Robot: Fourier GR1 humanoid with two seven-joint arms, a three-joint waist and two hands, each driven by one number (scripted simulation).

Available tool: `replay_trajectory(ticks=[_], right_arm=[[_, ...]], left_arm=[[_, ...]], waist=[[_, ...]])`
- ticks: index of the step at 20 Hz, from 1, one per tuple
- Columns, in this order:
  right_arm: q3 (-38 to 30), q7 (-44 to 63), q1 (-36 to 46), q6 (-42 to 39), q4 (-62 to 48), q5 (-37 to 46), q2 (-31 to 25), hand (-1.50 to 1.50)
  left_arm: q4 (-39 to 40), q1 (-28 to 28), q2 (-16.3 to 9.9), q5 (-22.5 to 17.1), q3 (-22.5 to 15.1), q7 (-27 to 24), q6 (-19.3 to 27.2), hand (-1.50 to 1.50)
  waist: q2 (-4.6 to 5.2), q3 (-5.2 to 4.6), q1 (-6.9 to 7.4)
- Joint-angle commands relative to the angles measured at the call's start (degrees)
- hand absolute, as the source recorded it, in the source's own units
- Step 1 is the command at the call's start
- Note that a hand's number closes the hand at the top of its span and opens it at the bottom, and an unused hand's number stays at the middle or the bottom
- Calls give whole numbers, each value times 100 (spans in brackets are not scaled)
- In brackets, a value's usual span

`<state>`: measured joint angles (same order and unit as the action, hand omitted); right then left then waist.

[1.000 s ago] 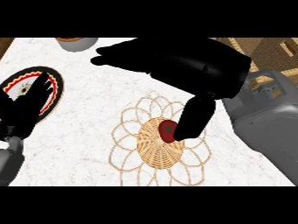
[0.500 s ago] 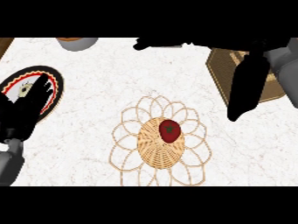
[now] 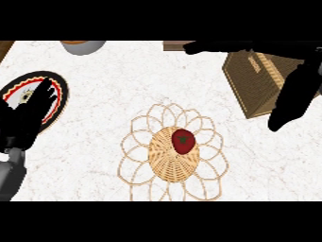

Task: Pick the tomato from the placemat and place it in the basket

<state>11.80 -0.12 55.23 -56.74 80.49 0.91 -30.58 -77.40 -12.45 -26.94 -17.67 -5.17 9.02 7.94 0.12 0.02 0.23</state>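
Resting on the woven middle of the petal-edged placemat (image 3: 172, 152), near the table's (image 3: 122, 90) front edge, the tomato (image 3: 183, 141) lies free. The right hand (image 3: 297, 94) hangs by the wicker basket at the back right, fingers straight, holding nothing. The left hand (image 3: 20, 118) rests open over the round placemat (image 3: 60, 90) at the left edge.
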Motion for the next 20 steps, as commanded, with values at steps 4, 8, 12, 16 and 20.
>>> replay_trajectory(ticks=[4, 8, 12, 16, 20], right_arm=[[99, -1687, -910, 433, -150, 1250, -16, -150], [587, -1569, -922, 1434, -540, 1820, 949, -150], [873, -2263, -1470, 2103, -765, 2363, 1217, -150], [627, -2080, -1632, 1842, -851, 2105, 1558, -150], [930, -2527, -1546, 2498, -1655, 2952, 1862, -150]], left_arm=[[-119, -258, 125, 182, 11, 381, 32, 0], [197, -266, 48, -29, 306, 141, -372, 0], [201, -295, 279, 217, 250, 66, -166, 0], [295, -103, 261, 293, 378, -44, -399, 0], [-550, 270, 316, 434, 345, 373, -154, 0]], waist=[[17, 6, 38], [27, -1, 71], [18, 0, 42], [-3, -3, -3], [-5, 0, 53]])
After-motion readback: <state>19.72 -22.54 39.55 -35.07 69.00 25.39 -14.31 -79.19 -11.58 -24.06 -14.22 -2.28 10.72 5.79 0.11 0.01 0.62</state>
